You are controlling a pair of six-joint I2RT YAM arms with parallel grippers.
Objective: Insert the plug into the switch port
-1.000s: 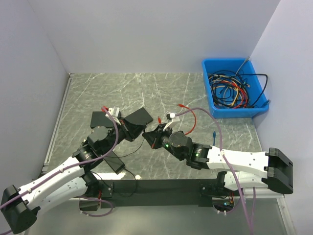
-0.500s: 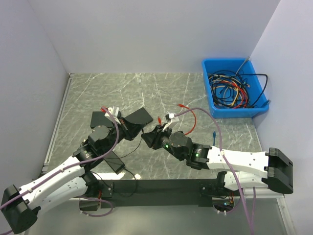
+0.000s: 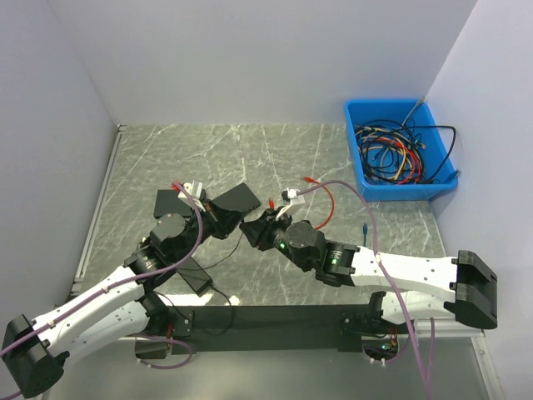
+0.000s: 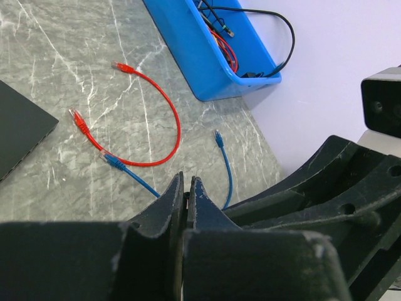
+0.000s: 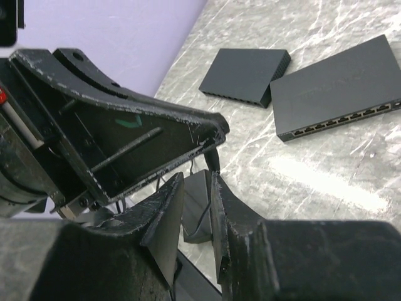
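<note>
Hovering well above the table [image 3: 166, 158], the right gripper [image 5: 195, 179] has its fingers drawn close with only a narrow gap, and a small black plug [image 5: 212, 161] pokes up at their tips, apparently held by the left gripper. Just beside it, almost tip to tip, the left gripper [image 4: 188, 182] has its fingers pressed nearly together on the plug. A thin black cable [image 3: 223, 253] trails from where the two meet back toward a black adapter [image 3: 194, 275] lying near the arm bases. Beyond the fingers lies the switch [image 5: 341, 88], flat on the table, its row of ports along the edge facing the right wrist camera. A smaller black box [image 5: 245, 76] sits close beside it. The step in hand looks like handing the plug from the left gripper to the right. To insert it well afterwards, the plug should probably be brought level with the port row, squared to one opening, and pushed straight in without twisting. The left gripper crowds the approach and would likely need to clear first, and the trailing cable may drag or tug the plug off line. Farther off on the right, a red cable [image 4: 169, 125] and a blue cable [image 4: 225, 169] lie loose on the table. Behind them a blue bin [image 4: 207, 63] holds a tangle of cables, well apart from the work.
</note>
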